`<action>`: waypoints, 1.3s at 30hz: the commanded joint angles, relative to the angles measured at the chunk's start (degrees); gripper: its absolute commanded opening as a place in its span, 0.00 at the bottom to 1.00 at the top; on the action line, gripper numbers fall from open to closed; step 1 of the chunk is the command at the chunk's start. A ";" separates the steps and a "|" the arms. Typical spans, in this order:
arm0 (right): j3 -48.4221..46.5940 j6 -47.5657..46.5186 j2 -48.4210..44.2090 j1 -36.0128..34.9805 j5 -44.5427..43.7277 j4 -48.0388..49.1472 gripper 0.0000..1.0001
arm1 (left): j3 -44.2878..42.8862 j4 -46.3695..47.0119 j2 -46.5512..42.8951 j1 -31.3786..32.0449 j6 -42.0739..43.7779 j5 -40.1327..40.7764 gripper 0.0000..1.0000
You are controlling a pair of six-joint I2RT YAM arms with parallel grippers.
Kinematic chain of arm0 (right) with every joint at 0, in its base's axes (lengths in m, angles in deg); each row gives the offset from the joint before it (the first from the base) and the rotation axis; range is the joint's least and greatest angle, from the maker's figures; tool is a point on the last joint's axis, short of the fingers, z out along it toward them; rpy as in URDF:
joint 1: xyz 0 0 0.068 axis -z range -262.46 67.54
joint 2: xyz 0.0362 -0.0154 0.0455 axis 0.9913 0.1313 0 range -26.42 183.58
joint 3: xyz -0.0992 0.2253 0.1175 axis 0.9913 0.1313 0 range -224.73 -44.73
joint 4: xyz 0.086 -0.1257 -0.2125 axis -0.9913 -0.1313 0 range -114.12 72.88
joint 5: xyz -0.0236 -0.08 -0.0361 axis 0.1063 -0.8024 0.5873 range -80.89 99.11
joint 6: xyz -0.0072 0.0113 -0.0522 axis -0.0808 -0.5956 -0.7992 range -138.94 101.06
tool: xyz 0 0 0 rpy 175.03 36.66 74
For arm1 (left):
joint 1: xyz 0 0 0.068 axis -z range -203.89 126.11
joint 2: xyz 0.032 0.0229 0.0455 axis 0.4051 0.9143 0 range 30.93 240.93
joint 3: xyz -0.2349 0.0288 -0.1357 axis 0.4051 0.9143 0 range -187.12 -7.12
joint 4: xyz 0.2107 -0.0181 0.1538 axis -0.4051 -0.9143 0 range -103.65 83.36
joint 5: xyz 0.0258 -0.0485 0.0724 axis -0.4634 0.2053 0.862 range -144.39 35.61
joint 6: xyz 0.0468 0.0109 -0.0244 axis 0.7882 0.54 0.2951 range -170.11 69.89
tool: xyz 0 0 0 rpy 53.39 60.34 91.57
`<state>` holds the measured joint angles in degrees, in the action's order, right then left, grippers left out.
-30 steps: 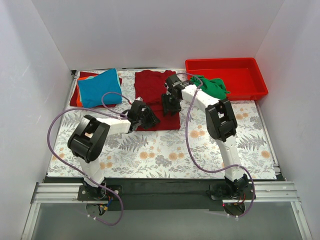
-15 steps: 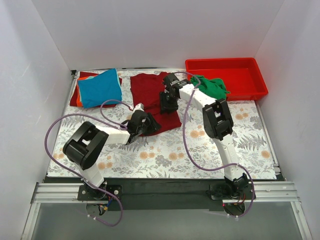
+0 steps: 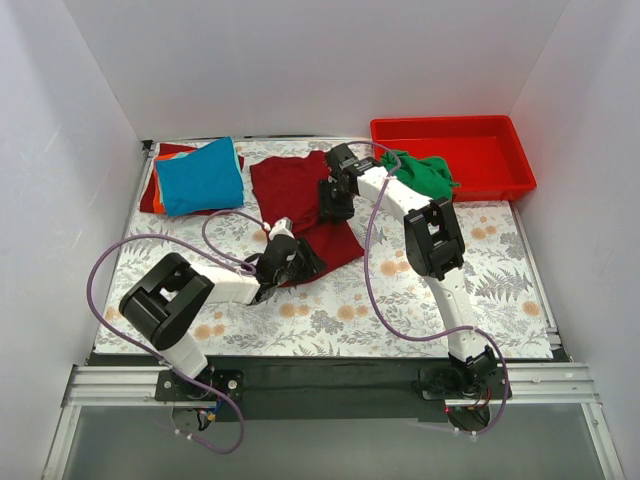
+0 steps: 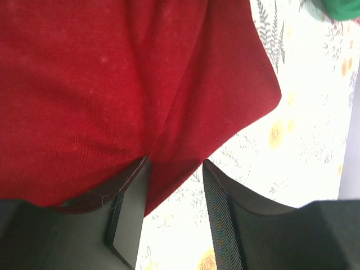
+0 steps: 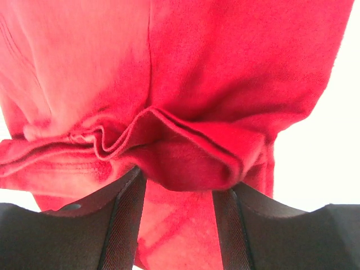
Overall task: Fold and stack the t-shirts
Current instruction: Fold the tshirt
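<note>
The dark red t-shirt (image 3: 295, 185) lies askew in the middle of the floral cloth. My left gripper (image 3: 290, 257) is part open at its near corner, and the cloth (image 4: 112, 84) creases toward the jaws (image 4: 173, 166). My right gripper (image 3: 333, 200) is half open around a bunched fold at its right side (image 5: 225, 56), with the fold between the fingers (image 5: 179, 180). The bright blue t-shirt (image 3: 200, 175) tops a stack at the back left, with orange and red cloth (image 3: 172, 151) under it. The green t-shirt (image 3: 425, 172) is crumpled at the tray's left end.
A rigid red plastic tray (image 3: 470, 150) stands at the back right. White walls close in the left, back and right. The floral table cloth (image 3: 450, 290) covers the table. Purple cables loop off both arms.
The left gripper has dragged the dark red t-shirt nearer. It has turned from square to askew, and its near corner now lies closer to the arms.
</note>
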<state>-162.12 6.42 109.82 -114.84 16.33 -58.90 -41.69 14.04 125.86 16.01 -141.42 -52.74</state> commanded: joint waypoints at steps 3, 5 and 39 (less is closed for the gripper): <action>-3.47 1.79 -3.61 0.56 -1.77 2.93 0.56 | 7.23 -21.90 3.15 4.21 0.78 -0.33 0.43; -3.99 2.14 -4.41 0.56 -1.77 2.93 0.56 | 8.46 -22.71 2.71 4.83 0.26 -0.07 0.43; 60.33 3.81 -49.76 -6.20 2.35 11.45 0.56 | 0.29 -53.20 -31.28 -5.88 -7.31 2.04 0.48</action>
<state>-103.89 7.19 63.25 -120.61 16.72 -52.65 -42.89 -35.92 100.31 12.55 -147.21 -49.48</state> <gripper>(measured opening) 0.559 0.478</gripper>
